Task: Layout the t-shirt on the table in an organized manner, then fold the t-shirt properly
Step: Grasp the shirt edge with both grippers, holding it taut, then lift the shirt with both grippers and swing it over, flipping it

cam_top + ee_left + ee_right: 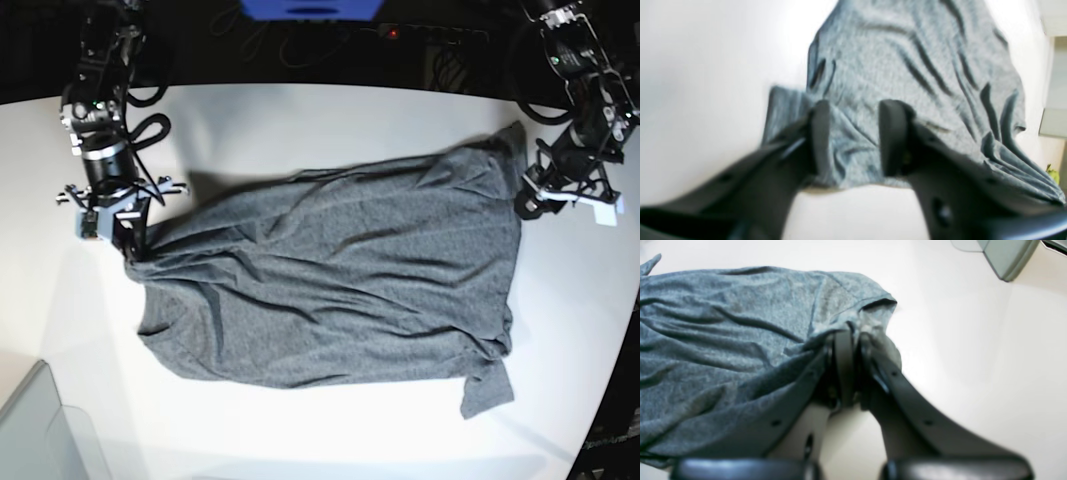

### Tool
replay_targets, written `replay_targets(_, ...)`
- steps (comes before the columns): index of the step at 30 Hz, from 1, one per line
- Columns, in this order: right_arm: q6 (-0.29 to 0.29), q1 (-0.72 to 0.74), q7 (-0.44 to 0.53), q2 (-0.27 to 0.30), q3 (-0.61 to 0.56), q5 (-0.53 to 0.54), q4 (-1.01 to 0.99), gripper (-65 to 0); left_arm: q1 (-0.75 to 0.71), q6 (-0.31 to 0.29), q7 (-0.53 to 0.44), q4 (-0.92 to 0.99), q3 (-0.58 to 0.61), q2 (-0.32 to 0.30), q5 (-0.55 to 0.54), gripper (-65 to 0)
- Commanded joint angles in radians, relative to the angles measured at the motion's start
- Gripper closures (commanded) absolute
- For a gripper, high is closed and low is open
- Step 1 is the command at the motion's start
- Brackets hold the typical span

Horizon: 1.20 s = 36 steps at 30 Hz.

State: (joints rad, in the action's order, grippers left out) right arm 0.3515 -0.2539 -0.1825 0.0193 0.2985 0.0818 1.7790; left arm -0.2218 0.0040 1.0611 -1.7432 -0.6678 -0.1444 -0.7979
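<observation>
The left gripper (853, 136) stands parted, releasing the wrinkled dark heather-grey knit t-shirt (340, 300) spread across the glossy white table (300, 120). Farther off, the right gripper (853, 340) clamps a shirt corner. Layout seems nearly done; folding remains.

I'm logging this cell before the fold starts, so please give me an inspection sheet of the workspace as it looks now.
Surface: the table is white and glossy, with a curved edge.
Job's things: the t-shirt lies spread but wrinkled, one sleeve at the near right corner.
Clutter: a translucent bin corner at the near left.
Grippers: the left gripper has its fingers apart over the shirt's edge; the right gripper is shut on a pinch of the t-shirt.
Cables: black cables loop beside the right arm.
Surroundings: dark background beyond the table, with a blue object at the far edge.
</observation>
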Motion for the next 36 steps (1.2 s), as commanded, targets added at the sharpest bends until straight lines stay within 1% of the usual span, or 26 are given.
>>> replay_targets(1,-0.002,0.006,0.033,0.006,0.001,0.006,0.018,0.0,-0.011,-0.002,-0.012,-0.011,-0.005,0.004,-0.007,-29.0)
replay_targets(4,-0.002,0.006,0.031,0.006,0.001,0.006,0.018,0.0,-0.015,0.000,-0.008,0.015,-0.013,0.047,0.010,-34.3)
replay_targets(6,-0.002,0.005,0.031,0.005,0.001,0.006,0.018,0.0,-0.018,-0.002,-0.015,0.052,-0.007,0.062,0.028,-38.3)
replay_targets(9,-0.002,-0.006,0.031,0.006,-0.002,0.008,0.018,0.0,-0.014,-0.005,-0.017,0.111,-0.005,0.088,0.047,-46.9)
replay_targets(12,-0.002,-0.011,0.031,0.009,-0.006,0.009,0.018,0.0,-0.008,0.000,-0.020,0.150,-0.008,0.098,0.087,-54.1)
replay_targets(16,-0.002,-0.009,0.031,0.009,-0.006,0.009,0.012,0.0,0.019,0.000,-0.018,0.191,-0.005,0.116,0.128,-60.1)
replay_targets(18,-0.002,-0.006,0.031,0.009,-0.006,0.009,0.011,0.0,0.026,-0.002,-0.018,0.211,0.010,0.118,0.165,-59.9)
replay_targets(20,-0.002,-0.006,0.031,0.009,-0.006,0.009,0.006,0.0,0.042,-0.005,-0.018,0.239,0.047,0.116,0.203,-55.9)
replay_targets(21,-0.002,-0.005,0.031,0.009,-0.006,0.009,0.006,0.0,0.045,-0.008,-0.018,0.249,0.062,0.116,0.222,-52.2)
replay_targets(23,-0.002,-0.005,0.031,0.009,-0.006,0.009,0.005,0.0,0.046,-0.008,-0.029,0.260,0.089,0.116,0.248,-41.4)
replay_targets(26,-0.002,-0.005,0.031,0.009,-0.003,0.009,0.005,0.0,0.038,-0.008,-0.101,0.268,0.138,0.113,0.283,-20.7)
replay_targets(27,-0.002,-0.005,0.031,0.009,-0.003,0.009,0.005,0.0,0.037,-0.008,-0.123,0.272,0.162,0.110,0.301,-15.6)
replay_targets(31,-0.002,-0.005,0.031,0.009,0.000,0.009,0.005,0.0,0.020,-0.008,-0.166,0.288,0.239,0.102,0.390,-0.1)
replay_targets(33,-0.002,-0.005,0.031,0.009,0.000,0.009,0.005,0.0,0.022,-0.008,-0.164,0.286,0.263,0.093,0.435,-0.3)
replay_targets(36,-0.002,-0.003,0.033,0.011,0.001,0.009,0.006,0.0,0.023,-0.009,-0.164,0.245,0.265,0.088,0.450,-0.2)
